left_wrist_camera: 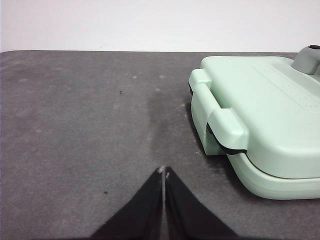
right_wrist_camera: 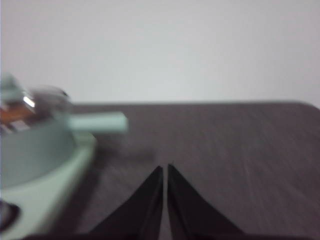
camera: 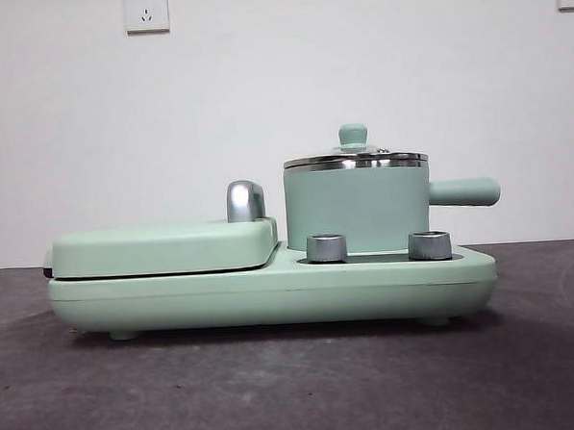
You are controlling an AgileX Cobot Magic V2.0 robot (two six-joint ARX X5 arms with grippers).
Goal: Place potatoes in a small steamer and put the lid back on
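Two tools, neither holding anything: left tool (left_wrist_camera: 164,172) has its jaws together over bare bench (left_wrist_camera: 75,125), near the left end of the flat griddle (left_wrist_camera: 270,115); right tool (right_wrist_camera: 165,169) likewise has its jaws together, off to the right of the small steamer (camera: 357,208), whose stubby handle (right_wrist_camera: 97,122) points its way. Farther back, the steamer sits on the mint base unit (camera: 272,293) behind two steel knobs (camera: 326,248). Lid (camera: 354,157) is seated on the steel rim. Right wrist view, blurred, shows an orange-brown patch through the glass, probably the potato (right_wrist_camera: 11,116) inside. Judgement: both steps look complete; nothing appears left.
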